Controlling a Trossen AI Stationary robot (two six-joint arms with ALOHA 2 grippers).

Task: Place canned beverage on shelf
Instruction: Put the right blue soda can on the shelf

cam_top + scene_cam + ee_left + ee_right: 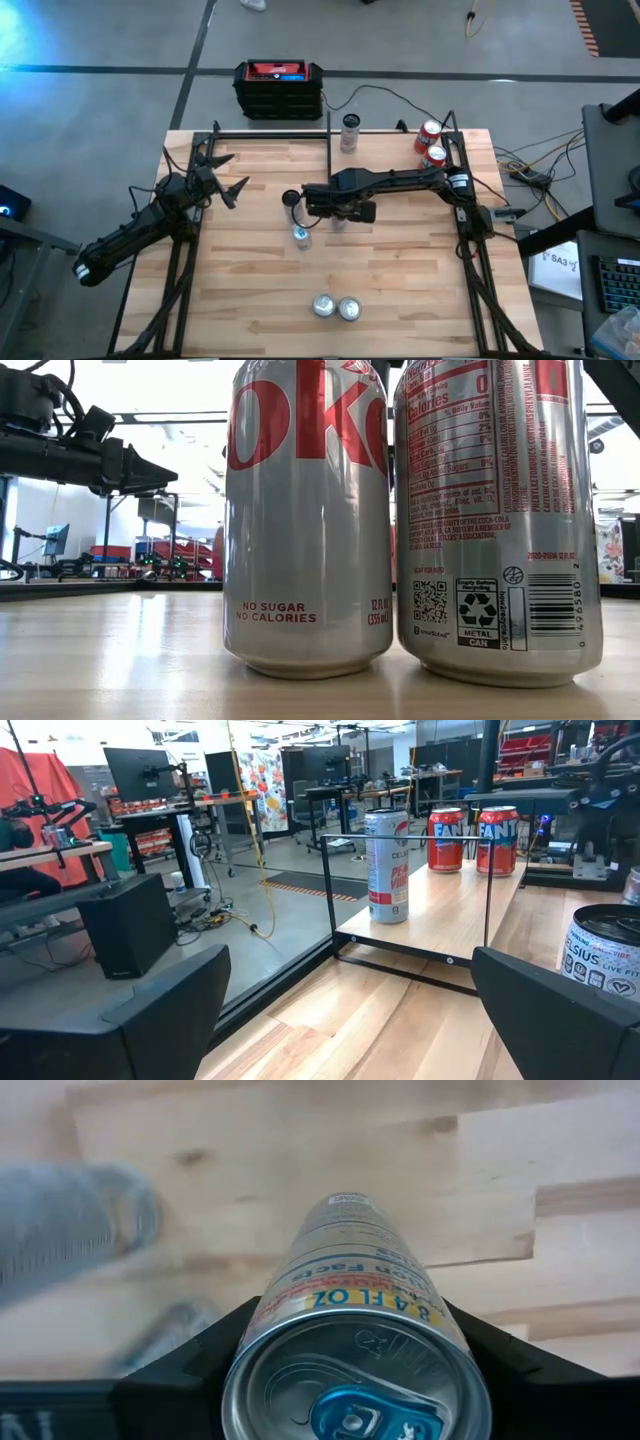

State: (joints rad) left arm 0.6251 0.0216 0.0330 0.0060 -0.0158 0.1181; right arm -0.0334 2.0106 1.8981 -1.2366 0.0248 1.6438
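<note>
Right gripper (355,1355) at mid-tabletop (400,260), just before the shelf (390,150); jaws closed on a slim silver can (350,1320), gripped upright on the tabletop, not on the shelf; shelf carries one tall can (350,130) and two red cans (431,143); left gripper (222,175) waits well left of the shelf, jaws wide, holding nothing.

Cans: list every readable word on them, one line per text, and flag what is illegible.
"NO SUGAR NO CALORIES": left silver can, low view.
"METAL CAN": right silver can.
"FANTA": two red cans on the shelf.
"8.4 FL OZ": can in the right end effector.
Nutrition fine print: too small.
</note>
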